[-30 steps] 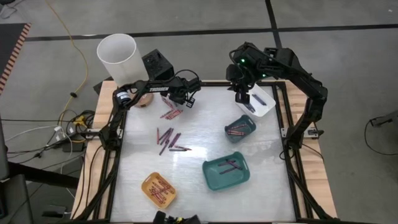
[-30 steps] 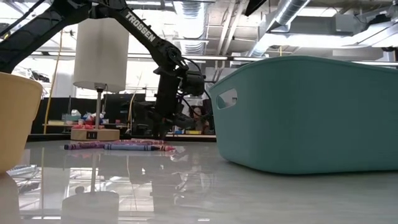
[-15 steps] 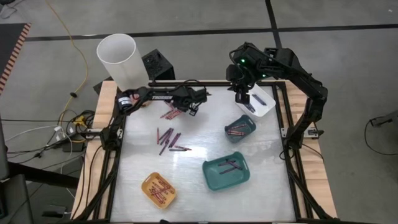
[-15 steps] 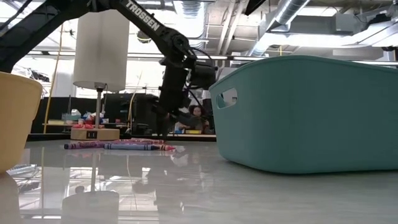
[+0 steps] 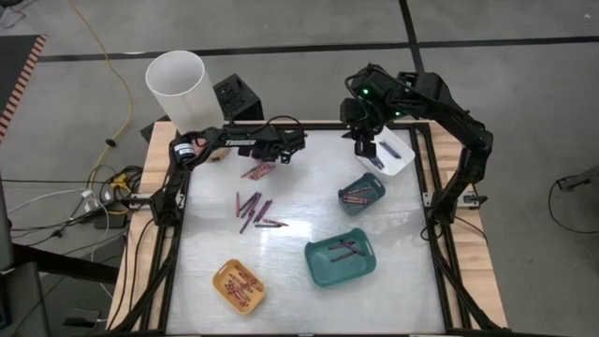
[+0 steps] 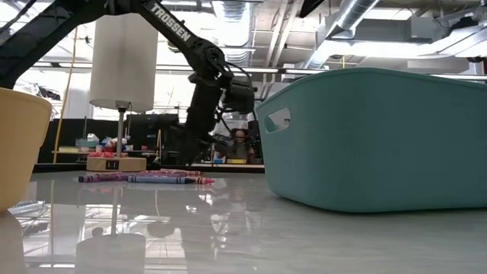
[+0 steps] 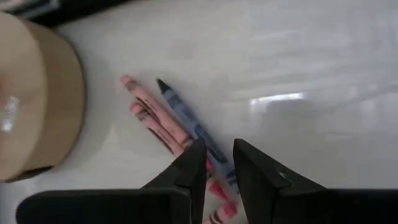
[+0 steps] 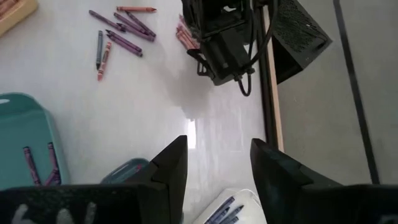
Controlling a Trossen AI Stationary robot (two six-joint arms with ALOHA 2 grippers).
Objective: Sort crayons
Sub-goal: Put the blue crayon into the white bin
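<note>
The left gripper (image 5: 281, 150) hangs over the far left part of the white table (image 5: 309, 211), above a small cluster of pink and blue crayons (image 7: 174, 121); its fingers (image 7: 194, 163) stand nearly together with a narrow gap, and crayons lying on the table show between them. The right gripper (image 5: 367, 145) is positioned above the white tray (image 5: 398, 159) at the far right corner, jaws apart and empty. Further crayons lie loose at the table's centre (image 5: 253, 211), in the small teal tray (image 5: 360, 194), the large teal tray (image 5: 341, 259) and the yellow tray (image 5: 239, 285).
</note>
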